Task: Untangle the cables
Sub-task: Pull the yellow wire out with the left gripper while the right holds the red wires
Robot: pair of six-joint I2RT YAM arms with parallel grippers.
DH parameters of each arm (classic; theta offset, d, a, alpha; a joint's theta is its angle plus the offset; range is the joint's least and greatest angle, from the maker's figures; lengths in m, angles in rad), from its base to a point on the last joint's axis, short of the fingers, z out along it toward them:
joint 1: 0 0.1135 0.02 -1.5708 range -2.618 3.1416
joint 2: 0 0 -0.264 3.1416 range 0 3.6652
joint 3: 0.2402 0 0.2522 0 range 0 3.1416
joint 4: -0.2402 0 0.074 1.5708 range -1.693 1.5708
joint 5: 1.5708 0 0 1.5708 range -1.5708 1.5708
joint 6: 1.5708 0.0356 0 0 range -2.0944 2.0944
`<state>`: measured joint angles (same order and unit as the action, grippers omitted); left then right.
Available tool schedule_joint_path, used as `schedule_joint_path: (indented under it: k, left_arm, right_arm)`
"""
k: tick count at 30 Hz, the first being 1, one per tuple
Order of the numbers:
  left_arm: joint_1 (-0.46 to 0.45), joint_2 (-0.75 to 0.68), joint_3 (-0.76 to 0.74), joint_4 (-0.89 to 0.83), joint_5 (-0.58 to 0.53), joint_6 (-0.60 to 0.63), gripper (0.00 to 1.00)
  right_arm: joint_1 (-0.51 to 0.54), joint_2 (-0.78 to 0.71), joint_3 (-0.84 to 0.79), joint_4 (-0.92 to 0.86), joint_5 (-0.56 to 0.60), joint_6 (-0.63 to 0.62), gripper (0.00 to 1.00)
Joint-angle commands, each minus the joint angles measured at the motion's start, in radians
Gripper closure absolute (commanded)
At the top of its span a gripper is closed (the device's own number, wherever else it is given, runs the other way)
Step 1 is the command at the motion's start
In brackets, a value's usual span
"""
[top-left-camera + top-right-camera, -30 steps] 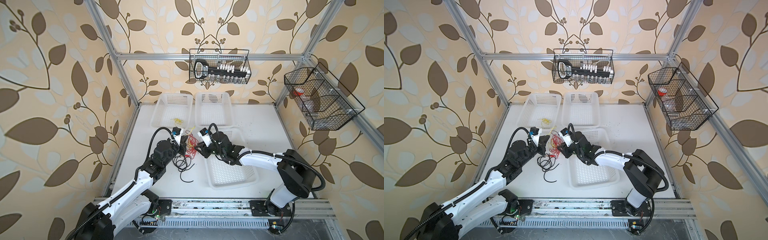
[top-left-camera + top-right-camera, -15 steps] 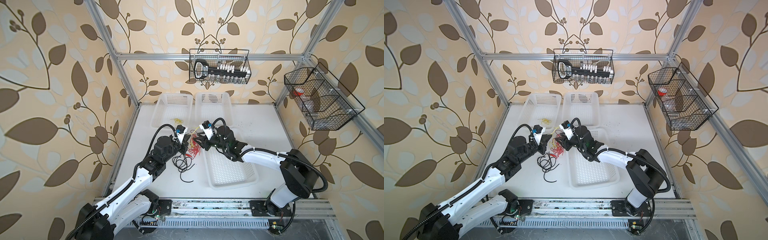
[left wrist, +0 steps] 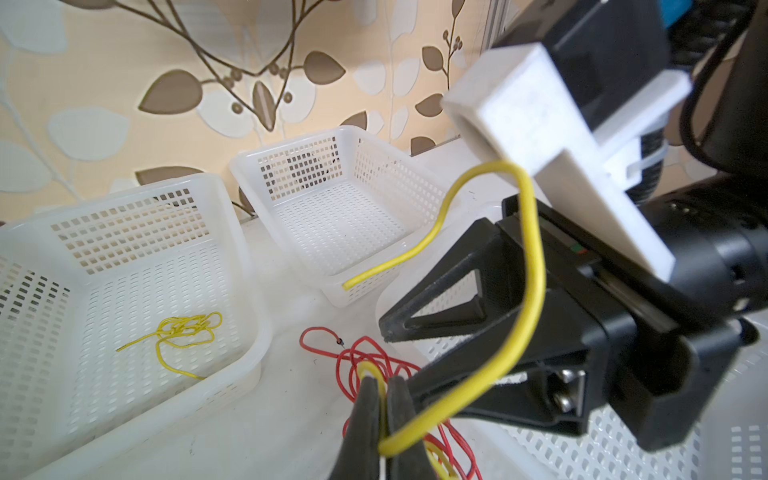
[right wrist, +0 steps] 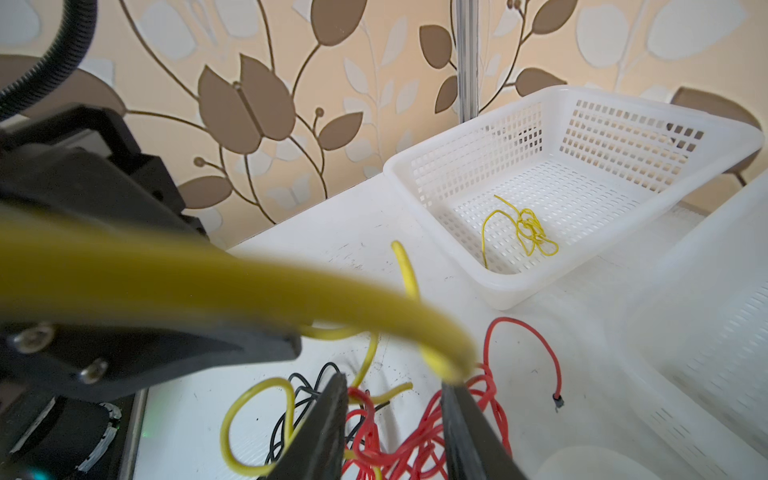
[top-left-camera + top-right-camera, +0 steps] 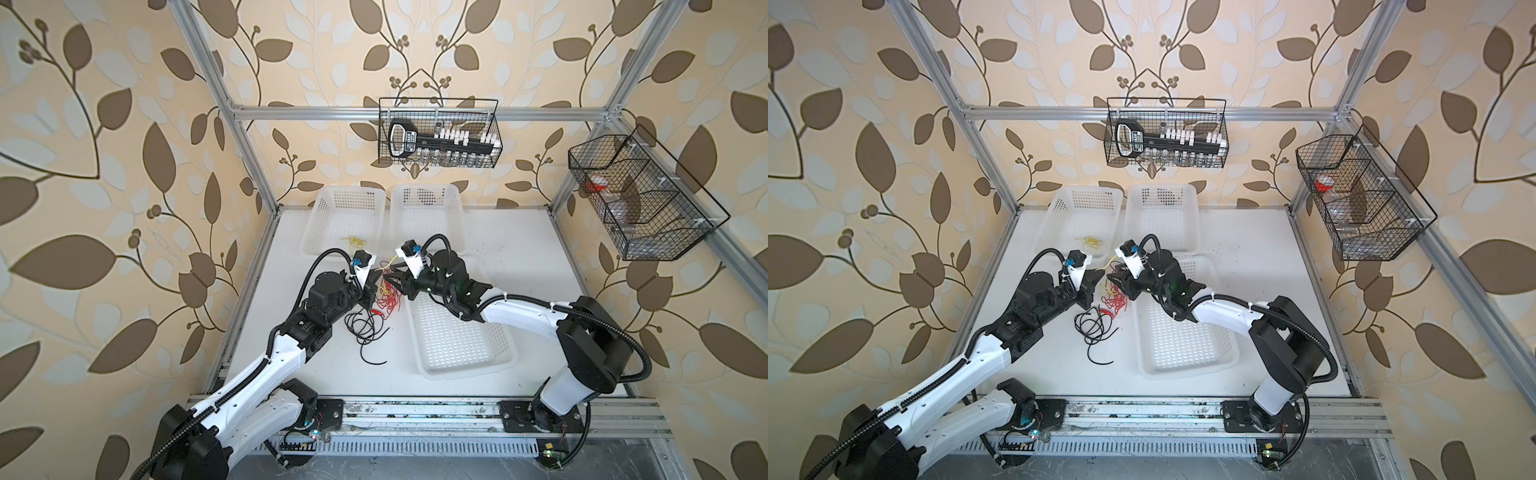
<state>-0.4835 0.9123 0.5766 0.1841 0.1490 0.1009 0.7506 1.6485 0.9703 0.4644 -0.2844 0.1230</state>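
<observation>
Clearly the left pincer (image 3: 384, 384) is clamped on a yellow cable (image 3: 534, 291) that arches across the right pincer (image 4: 392, 384), whose jaws stand partly apart, gripping nothing. Beneath them the other cables (image 5: 386, 297), red and black, lie tangled mid-worktop (image 5: 519, 249); a yellow bundle (image 5: 354, 241) sits in a basket (image 5: 345, 203) at the far edge.

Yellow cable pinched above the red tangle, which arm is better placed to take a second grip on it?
Right, probably: the right tool stands open with the yellow cable at one fingertip, while the left tool is shut on it.
</observation>
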Motion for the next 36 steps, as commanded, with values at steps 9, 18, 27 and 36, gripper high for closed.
schedule_joint_path:
  k: [9, 18, 27, 36]
  left_arm:
    - [0.003, -0.028, 0.027, 0.067, -0.008, -0.020, 1.00]
    - [0.003, -0.034, -0.002, 0.095, 0.017, -0.082, 1.00]
    - [0.003, -0.037, -0.025, 0.164, 0.011, -0.150, 1.00]
    - [0.003, -0.028, -0.007, 0.185, -0.005, -0.228, 1.00]
  right_arm:
    - [0.023, -0.009, -0.080, 0.029, -0.002, 0.004, 0.62]
    - [0.044, 0.054, -0.002, 0.069, -0.003, 0.053, 0.62]
    - [0.055, 0.107, 0.028, 0.080, 0.026, 0.088, 0.65]
    - [0.082, 0.143, 0.053, 0.080, 0.059, 0.089, 0.72]
